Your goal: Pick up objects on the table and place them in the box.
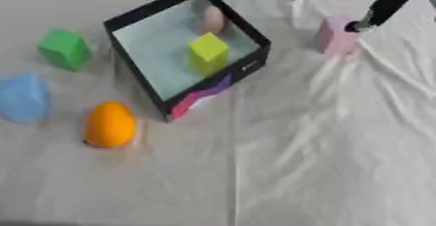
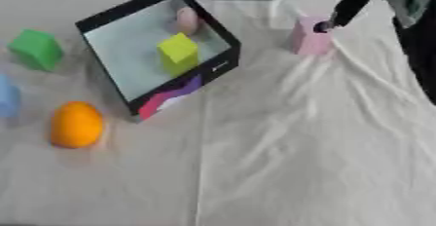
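Table [image 1: 340,161]: covered by a wrinkled white cloth that fills nearly the whole view.
Box [image 1: 136,13]: black-walled, open-topped, pale inside, set askew in the far middle of the table; its near corner carries a pink, purple and white patch, and a small pale mark on the near-right wall is too blurred to read.
Writing: none legible on any thing.
Orange object [image 1: 110,123]: round, smooth, on the cloth near-left of the box, just off its near corner.
Blue object [image 1: 23,97]: pale blue, flat-faced and angular, at the left edge, left of the orange one.
Green block [image 1: 64,48]: cube-like, far left, apart from the box's left wall.
Yellow block [image 1: 207,53]: yellow-green cube inside the box, toward its right wall.
Pink block [image 2: 307,37]: pale pink, upright on the cloth far right, well apart from the box.
Pale egg shape [image 1: 211,19]: pinkish, inside the box at its far corner.
Right hand [image 2: 342,10]: black, comes in from the far right corner; a dark tip hovers above the pink block's upper right edge; whether its fingers are curled or straight cannot be told.
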Available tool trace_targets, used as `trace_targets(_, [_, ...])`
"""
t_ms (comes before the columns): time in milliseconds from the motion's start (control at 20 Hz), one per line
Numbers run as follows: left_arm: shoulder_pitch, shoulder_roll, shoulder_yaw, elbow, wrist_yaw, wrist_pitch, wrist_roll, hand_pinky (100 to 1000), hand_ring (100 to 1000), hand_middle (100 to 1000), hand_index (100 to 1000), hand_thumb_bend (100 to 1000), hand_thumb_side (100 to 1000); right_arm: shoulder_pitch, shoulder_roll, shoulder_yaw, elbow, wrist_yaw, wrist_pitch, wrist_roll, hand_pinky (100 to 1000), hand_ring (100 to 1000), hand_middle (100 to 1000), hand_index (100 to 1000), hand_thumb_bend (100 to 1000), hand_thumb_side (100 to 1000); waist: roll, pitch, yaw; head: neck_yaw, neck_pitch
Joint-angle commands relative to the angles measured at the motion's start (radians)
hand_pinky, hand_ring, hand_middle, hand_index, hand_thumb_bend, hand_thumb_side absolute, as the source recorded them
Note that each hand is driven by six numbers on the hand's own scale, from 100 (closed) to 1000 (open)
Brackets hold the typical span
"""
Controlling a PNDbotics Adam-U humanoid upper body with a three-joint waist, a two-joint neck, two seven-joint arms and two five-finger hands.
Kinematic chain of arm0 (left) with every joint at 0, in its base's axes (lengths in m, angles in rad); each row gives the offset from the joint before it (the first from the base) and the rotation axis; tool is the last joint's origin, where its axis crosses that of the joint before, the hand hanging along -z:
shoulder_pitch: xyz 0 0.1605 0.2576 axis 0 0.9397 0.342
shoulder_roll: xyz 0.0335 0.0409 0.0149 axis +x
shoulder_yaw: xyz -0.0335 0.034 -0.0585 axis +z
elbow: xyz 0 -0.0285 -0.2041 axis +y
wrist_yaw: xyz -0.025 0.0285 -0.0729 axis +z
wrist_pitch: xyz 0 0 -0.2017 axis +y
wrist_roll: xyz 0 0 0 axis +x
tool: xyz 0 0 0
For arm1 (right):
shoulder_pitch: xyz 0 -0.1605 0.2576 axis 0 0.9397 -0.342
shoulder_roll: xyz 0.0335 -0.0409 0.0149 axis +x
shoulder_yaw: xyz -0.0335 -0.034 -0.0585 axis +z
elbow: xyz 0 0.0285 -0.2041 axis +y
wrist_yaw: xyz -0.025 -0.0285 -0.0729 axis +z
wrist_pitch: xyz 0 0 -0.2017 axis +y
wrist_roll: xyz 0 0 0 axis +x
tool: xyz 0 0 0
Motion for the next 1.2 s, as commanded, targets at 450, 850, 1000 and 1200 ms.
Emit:
trace_targets(450, [-0.031, 0.022, -0.002, -0.018, -0.003, 0.0, -0.013, 851, 822, 806, 795, 180, 682, -0.003, -0.043, -0.015, -0.001, 0.065, -0.011, -0.007, 913, 918, 890, 935, 425, 267, -0.017, 0.024, 0.022, -0.015, -0.032])
trace_targets(850, [-0.043, 0.021, -0.008, -0.02, -0.001, 0.002, -0.019, 852, 823, 805, 794, 172, 684, 0.013, -0.046, -0.023, 0.016, 0.161, -0.02, -0.02, 912, 921, 894, 939, 427, 284, -0.018, 0.041, 0.035, -0.02, -0.045])
trace_targets(1000, [-0.049, 0.02, -0.011, -0.022, 0.0, 0.002, -0.022, 853, 823, 805, 792, 171, 684, 0.023, -0.039, -0.033, 0.032, 0.176, -0.013, -0.039, 906, 913, 886, 934, 426, 277, -0.018, 0.047, 0.042, -0.023, -0.056])
trace_targets(1200, [-0.052, 0.018, -0.013, -0.022, 0.003, 0.003, -0.024, 853, 824, 804, 790, 168, 686, 0.029, -0.023, -0.048, 0.055, 0.191, 0.021, -0.115, 813, 755, 734, 839, 427, 271, -0.017, 0.049, 0.045, -0.028, -0.06])
